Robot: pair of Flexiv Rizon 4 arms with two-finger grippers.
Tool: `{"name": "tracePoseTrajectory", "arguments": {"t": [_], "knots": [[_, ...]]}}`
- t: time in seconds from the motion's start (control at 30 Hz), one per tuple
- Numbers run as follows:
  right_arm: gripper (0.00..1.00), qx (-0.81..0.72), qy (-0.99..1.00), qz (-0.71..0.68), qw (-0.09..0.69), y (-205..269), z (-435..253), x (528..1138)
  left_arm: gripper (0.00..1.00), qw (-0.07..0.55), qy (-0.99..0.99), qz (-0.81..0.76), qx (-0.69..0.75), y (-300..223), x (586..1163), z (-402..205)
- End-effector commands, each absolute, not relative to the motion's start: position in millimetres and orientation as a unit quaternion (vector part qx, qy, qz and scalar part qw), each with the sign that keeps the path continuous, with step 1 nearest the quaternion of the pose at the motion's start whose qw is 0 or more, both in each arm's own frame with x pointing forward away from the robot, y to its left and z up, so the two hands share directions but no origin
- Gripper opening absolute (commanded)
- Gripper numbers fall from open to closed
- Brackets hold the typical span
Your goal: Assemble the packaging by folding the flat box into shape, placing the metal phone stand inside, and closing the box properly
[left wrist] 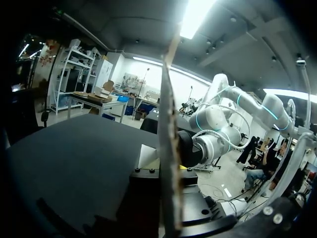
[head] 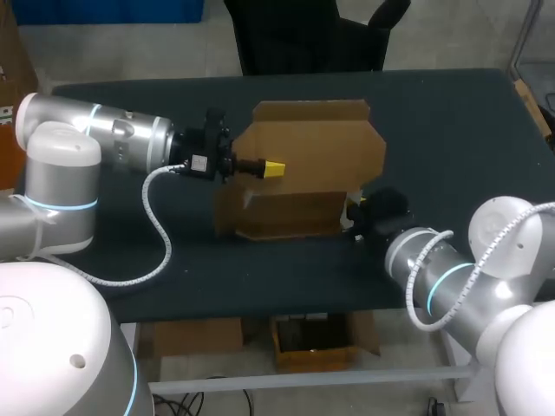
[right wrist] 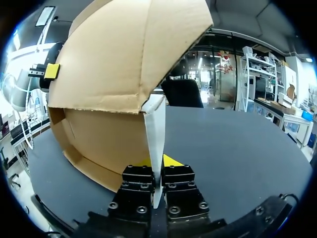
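Observation:
A brown cardboard box (head: 303, 165) stands half folded in the middle of the table, its tall back panel upright over a low front part. My left gripper (head: 273, 169) comes in from the left and is shut on that upright panel, whose edge (left wrist: 168, 148) runs between its fingers in the left wrist view. My right gripper (head: 354, 212) sits low at the box's right end, shut on a thin white flap (right wrist: 156, 144) under the bent brown panel (right wrist: 124, 54). The left gripper's yellow tip (right wrist: 51, 71) shows on the far side. No phone stand is in view.
The dark table (head: 451, 130) stretches bare to the right of and behind the box. Its front edge (head: 286, 308) lies close below the box. My right arm (left wrist: 208, 144) arches high to the right of the panel in the left wrist view.

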State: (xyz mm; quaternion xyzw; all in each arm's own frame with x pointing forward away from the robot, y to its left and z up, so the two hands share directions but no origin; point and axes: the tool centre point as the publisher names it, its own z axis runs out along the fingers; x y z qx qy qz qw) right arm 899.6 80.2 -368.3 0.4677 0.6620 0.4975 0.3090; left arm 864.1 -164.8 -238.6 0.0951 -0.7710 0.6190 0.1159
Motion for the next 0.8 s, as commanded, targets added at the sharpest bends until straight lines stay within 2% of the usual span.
{"name": "tracePoseTrajectory", "arguments": {"t": [0.03, 0.2, 0.23, 0.37, 0.4, 0.8], "knots": [[0.00, 0.469, 0.660, 0.496, 0.312, 85.1, -369.3, 896.6, 0.00, 0.117, -0.772, 0.618, 0.094, -167.4, 863.9, -242.9], [0.00, 0.470, 0.662, 0.493, 0.313, 83.1, -369.4, 893.3, 0.00, 0.117, -0.772, 0.618, 0.094, -167.4, 863.9, -242.9], [0.00, 0.469, 0.663, 0.493, 0.313, 82.5, -369.2, 892.6, 0.04, 0.117, -0.772, 0.618, 0.094, -167.4, 863.9, -242.9], [0.00, 0.467, 0.666, 0.490, 0.314, 78.4, -367.7, 889.8, 0.89, 0.106, -0.777, 0.613, 0.093, -166.5, 862.4, -239.5], [0.00, 0.466, 0.667, 0.489, 0.314, 76.9, -367.3, 889.1, 1.00, 0.105, -0.778, 0.613, 0.092, -165.9, 861.7, -238.2], [0.00, 0.453, 0.691, 0.490, 0.276, 50.4, -358.7, 888.5, 1.00, 0.063, -0.805, 0.584, 0.079, -160.1, 854.0, -223.4]]}}
